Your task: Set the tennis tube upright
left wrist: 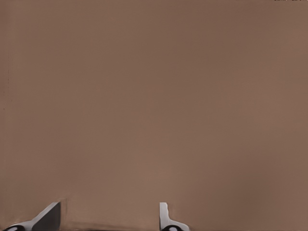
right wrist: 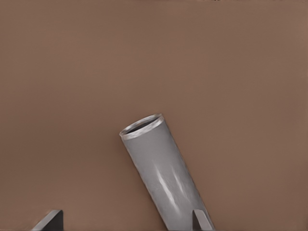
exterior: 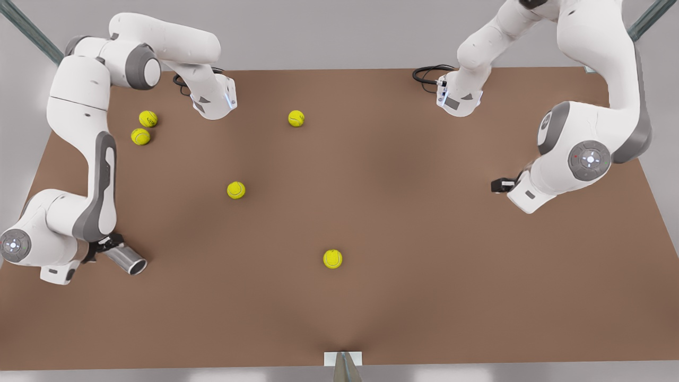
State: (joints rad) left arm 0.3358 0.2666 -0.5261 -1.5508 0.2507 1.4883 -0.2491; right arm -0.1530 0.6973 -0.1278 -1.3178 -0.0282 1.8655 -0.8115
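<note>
Front view first: the grey metallic tennis tube with a shiny silver rim (exterior: 125,258) sits tilted at the near left corner of the brown table (exterior: 424,239), beneath the open right gripper (exterior: 102,247), open mouth toward the middle. From the right wrist, the tube (right wrist: 161,173) lies partly beneath the right-hand finger. Far over on the right, the left gripper (exterior: 501,185) hangs waiting, fingers (left wrist: 166,216) apart over bare tabletop. Five yellow tennis balls (exterior: 236,190) lie scattered.
</note>
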